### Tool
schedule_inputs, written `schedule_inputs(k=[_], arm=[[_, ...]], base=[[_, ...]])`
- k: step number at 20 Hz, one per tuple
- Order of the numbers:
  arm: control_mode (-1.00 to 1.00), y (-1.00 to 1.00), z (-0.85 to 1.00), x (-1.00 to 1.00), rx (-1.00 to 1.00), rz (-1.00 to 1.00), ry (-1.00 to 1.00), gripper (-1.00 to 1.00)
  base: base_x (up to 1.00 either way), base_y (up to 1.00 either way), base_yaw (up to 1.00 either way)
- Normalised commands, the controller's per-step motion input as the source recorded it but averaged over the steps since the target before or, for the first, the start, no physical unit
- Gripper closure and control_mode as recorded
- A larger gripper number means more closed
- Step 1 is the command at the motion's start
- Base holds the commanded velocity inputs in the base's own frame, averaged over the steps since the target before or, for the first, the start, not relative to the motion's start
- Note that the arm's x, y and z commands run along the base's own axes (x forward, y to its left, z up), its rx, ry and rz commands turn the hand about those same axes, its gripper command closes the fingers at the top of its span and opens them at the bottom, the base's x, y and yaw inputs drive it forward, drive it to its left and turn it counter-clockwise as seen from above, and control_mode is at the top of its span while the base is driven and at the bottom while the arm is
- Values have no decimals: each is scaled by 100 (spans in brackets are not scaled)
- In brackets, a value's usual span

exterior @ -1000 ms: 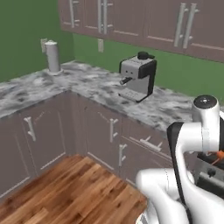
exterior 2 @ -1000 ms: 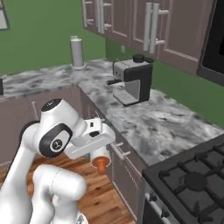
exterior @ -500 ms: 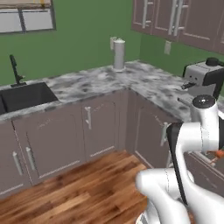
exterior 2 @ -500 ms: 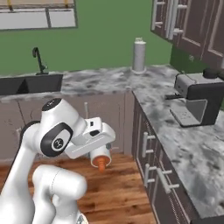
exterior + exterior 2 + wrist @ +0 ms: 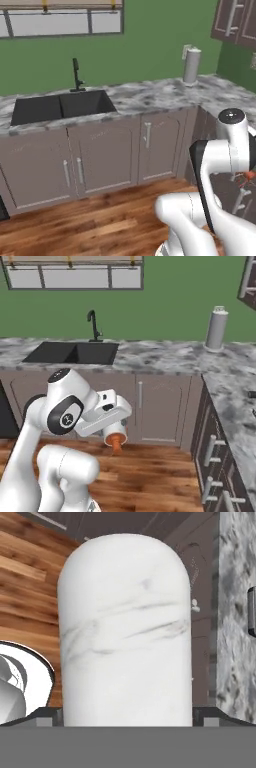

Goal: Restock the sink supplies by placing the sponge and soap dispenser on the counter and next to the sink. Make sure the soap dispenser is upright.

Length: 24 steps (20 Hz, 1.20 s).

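- The claw (image 5: 114, 427) stood wide yet held the bottle (image 5: 116, 439), jaws spanning its broad body; it hung low before the cabinets, pump end down
- In the hand view the bottle's (image 5: 125, 632) pale marbled body ran between the fingertips; it looked smooth, rigid and probably light, so liable to slip or twist
- The body seemed the right place to hold it, not the orange pump
- The sink (image 5: 60, 107) and the counter (image 5: 150, 97) lay well apart from it; the bottle would need turning upright

counter (image 5: 150, 97): marbled | set in: black sink (image 5: 60, 106) | on it: grey canister (image 5: 191, 65)
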Motion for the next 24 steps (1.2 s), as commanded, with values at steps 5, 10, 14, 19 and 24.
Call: schedule_inputs(k=[5,10,14,19,24], arm=[[100,0,0,0,0,0,0,100],[100,0,0,0,0,0,0,100],[100,0,0,0,0,0,0,100],[100,0,0,0,0,0,0,100],[100,0,0,0,0,0,0,100]], base=[[100,48,13],[100,40,1],[100,45,3],[93,3,5],[59,-8,10]])
